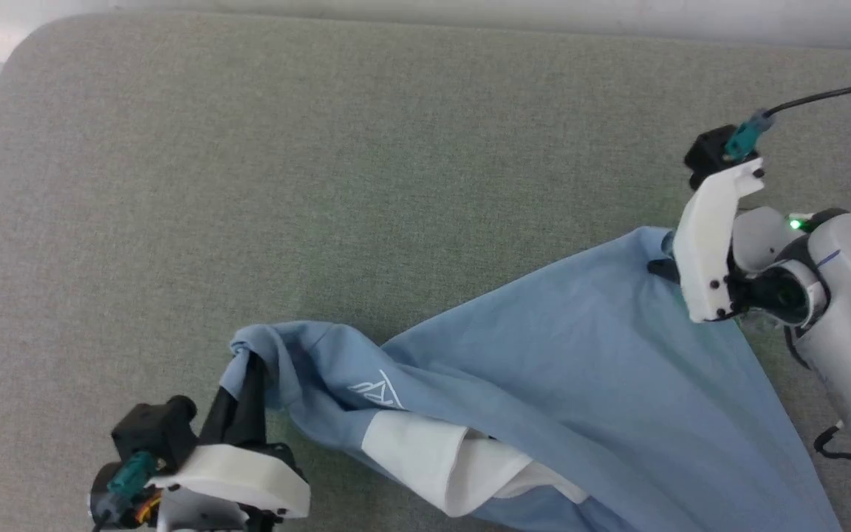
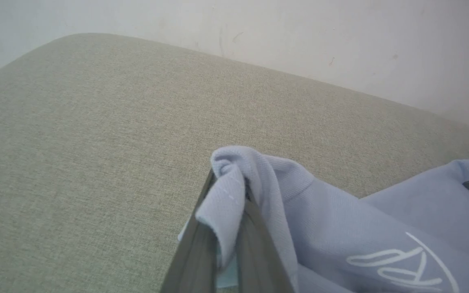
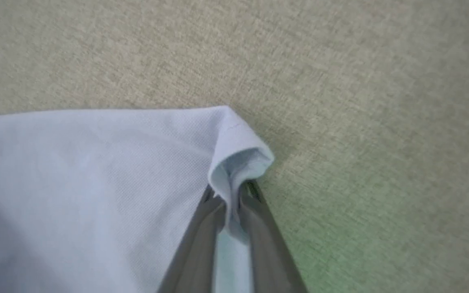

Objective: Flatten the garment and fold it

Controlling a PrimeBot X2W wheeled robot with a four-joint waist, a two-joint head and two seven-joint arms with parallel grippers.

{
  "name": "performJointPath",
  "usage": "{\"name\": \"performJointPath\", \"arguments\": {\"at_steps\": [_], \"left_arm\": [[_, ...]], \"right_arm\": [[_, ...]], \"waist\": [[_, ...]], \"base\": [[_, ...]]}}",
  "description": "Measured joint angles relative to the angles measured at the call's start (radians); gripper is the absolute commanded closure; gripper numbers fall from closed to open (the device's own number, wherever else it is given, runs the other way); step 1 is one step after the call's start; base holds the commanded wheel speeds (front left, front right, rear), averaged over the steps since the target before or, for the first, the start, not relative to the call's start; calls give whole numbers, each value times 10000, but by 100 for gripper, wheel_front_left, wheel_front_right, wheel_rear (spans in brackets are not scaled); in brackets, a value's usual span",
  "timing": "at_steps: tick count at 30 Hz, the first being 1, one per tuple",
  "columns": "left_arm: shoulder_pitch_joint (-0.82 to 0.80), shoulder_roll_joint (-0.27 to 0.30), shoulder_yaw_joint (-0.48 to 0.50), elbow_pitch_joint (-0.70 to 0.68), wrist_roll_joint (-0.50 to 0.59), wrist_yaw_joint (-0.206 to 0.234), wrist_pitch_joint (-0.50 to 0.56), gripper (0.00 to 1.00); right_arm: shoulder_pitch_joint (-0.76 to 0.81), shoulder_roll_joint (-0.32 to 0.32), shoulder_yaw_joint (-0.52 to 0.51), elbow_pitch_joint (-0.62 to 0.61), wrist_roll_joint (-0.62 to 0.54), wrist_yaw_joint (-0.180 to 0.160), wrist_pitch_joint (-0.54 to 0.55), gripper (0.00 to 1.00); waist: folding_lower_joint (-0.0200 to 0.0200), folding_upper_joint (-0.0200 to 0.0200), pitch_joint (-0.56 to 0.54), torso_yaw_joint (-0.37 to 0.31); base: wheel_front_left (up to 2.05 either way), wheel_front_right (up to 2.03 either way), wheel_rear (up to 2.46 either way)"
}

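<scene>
Head view: my left claw (image 1: 248, 373) sits at the lower left, its forearm low and its two dark fingers angled up and to the right into a bunched end of the garment (image 1: 580, 369). My right arm comes in from the right edge with the wrist bent, and my right claw (image 1: 663, 267) meets the far upper corner of the cloth. Count: two claws, two fingers each; one garment; one white patch (image 1: 425, 451); one white line logo (image 1: 380, 390). The garment lies on the bench (image 1: 322, 148), spread between the two grips from lower left to upper right, and its lower part runs off the bottom edge. Left wrist view: left claw (image 2: 228, 187) clenched on a rolled, stitched hem that drapes over and between the fingers. Right wrist view: right claw (image 3: 230, 191) pinched on a folded corner, with fabric caught between the finger tips. Materials: the garment is thin, soft, light blue knit with a fine weave, smooth where taut and creased at the left grip. The patch is white cloth, folded over on itself. The bench is covered in coarse grey-green woven fabric, flat, with a rounded far-left corner. A pale wall (image 2: 299, 32) stands behind it.
</scene>
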Motion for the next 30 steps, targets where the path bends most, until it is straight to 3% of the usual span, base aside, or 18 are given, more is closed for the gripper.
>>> {"name": "performJointPath", "arguments": {"at_steps": [3,7,11,16,21,26,30], "left_arm": [[1,236,245,-10,-38,0,-15,100],[-58,736,562,-299,-123,-184,71,100],[-1021,1536,846,-606,29,-382,531,100],[-3864,2286,813,-391,213,-1279,1592,100],[-7308,2468,863,1275,159,-2155,2355,100],[-10490,2560,972,3496,341,-2667,2458,100],[-12567,2451,1035,4918,671,-2732,1942,100]], "right_arm": [[33,2,303,-107,205,0,-441,100],[173,-144,583,-499,84,12,-1900,100],[86,-554,163,-1137,-270,13,-3294,100],[-332,-1235,-940,-1636,-924,15,-4207,100],[-1520,-1337,-1797,-1766,-1419,29,-4621,100],[-3586,-1223,-2278,-1609,-2123,40,-5731,100],[-5172,-1080,-2598,-1168,-2849,79,-7053,100]], "waist": [[2,-1,-138,-44],[2,-1,-422,-147],[2,0,-784,-306],[1,-1,-1165,-623],[1,-1,-1248,-1115],[2,-1,-837,-1549],[4,-1,-205,-1860]], "base": [[0,0,0],[0,0,0],[0,0,0],[0,0,0],[0,0,0],[0,0,0],[0,0,0]]}}
